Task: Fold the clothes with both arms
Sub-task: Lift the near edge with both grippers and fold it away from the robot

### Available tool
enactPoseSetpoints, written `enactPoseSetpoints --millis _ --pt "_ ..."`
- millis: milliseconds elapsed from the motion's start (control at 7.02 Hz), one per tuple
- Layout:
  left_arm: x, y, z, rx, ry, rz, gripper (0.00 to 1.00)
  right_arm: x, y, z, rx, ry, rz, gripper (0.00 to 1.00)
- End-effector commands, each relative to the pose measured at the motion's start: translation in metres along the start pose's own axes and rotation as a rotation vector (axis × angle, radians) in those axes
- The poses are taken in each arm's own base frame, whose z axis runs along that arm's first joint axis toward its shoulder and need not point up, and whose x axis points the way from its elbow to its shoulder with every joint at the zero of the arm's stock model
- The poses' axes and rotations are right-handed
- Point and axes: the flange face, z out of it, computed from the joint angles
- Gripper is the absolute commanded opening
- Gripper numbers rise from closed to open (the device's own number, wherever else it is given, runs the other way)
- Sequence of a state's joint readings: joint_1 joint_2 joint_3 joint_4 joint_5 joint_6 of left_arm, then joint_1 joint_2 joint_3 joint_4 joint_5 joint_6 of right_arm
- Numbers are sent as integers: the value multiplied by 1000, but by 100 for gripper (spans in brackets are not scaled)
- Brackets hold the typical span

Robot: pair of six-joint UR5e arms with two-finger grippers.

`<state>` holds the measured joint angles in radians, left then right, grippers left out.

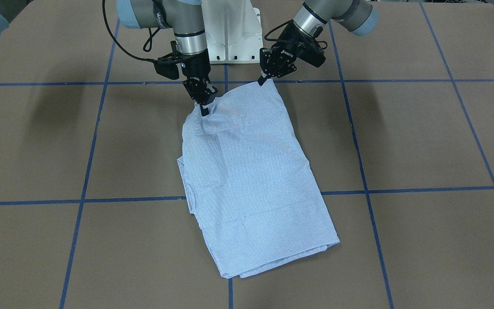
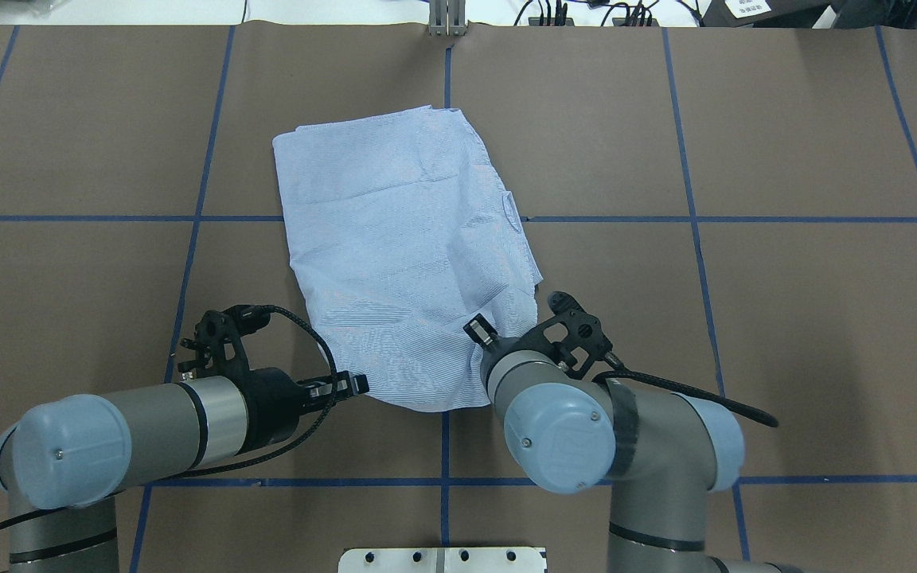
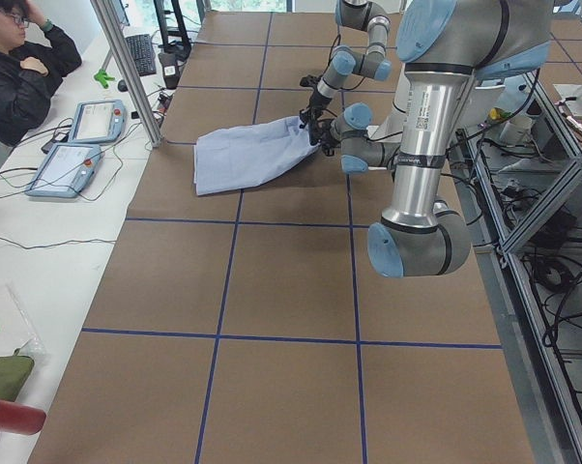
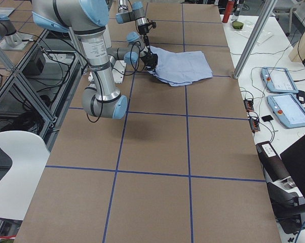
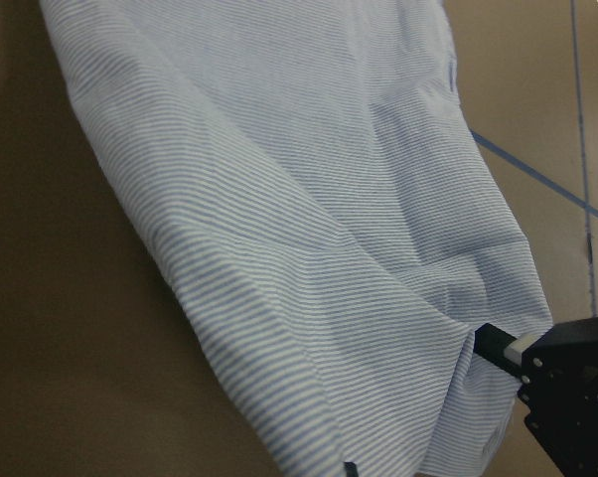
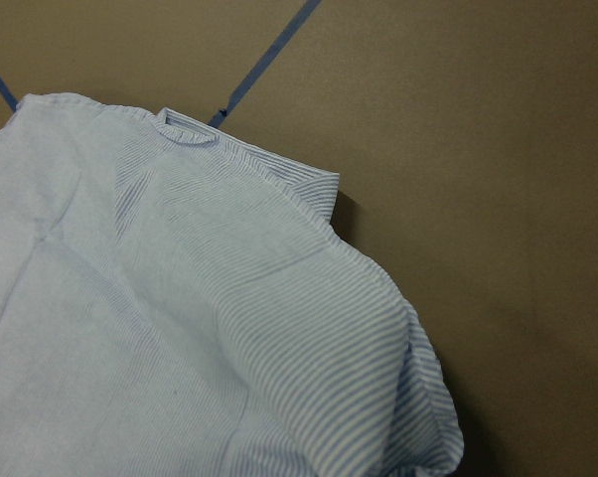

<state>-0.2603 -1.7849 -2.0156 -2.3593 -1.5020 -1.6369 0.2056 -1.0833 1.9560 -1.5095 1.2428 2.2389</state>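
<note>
The light-blue striped shirt (image 1: 251, 180) lies folded in the middle of the table; it also shows in the overhead view (image 2: 403, 239). Its edge nearest the robot is lifted off the table at two corners. My left gripper (image 1: 263, 80) is shut on one lifted corner, on the overhead view's left (image 2: 359, 384). My right gripper (image 1: 204, 110) is shut on the other corner, where the cloth bunches (image 2: 477, 329). The left wrist view shows the draped shirt (image 5: 279, 199) and the right gripper's black fingers (image 5: 503, 345). The right wrist view shows only the shirt (image 6: 180, 298) over the brown table.
The brown table (image 2: 745, 318) is marked with blue tape lines. The white pedestal base (image 1: 230, 38) stands just behind the grippers. At the far side there are an aluminium post (image 3: 127, 68), two tablets (image 3: 78, 145) and a seated operator (image 3: 20, 68).
</note>
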Motion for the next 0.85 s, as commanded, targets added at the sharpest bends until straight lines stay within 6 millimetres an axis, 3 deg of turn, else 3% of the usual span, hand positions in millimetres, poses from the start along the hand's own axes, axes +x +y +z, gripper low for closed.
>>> enactPoseSetpoints --millis 0,142,285,427,570,712 --pt "29 4 -38 -39 82 -35 0 21 1 -117 -54 36 -25 0" --pt "47 7 -73 -76 84 -33 0 29 -8 -164 -80 55 -37 0" --pt "69 9 -103 -102 51 -31 0 23 -14 -167 -63 58 -36 0" --pt "81 12 -103 -123 25 -29 0 6 -10 -159 -49 48 -44 0" --pt "81 9 -82 -108 -27 -28 0 -24 -11 -127 18 49 -70 0" --pt "85 -15 -51 -50 -58 -27 0 -49 -20 -102 53 25 -78 0"
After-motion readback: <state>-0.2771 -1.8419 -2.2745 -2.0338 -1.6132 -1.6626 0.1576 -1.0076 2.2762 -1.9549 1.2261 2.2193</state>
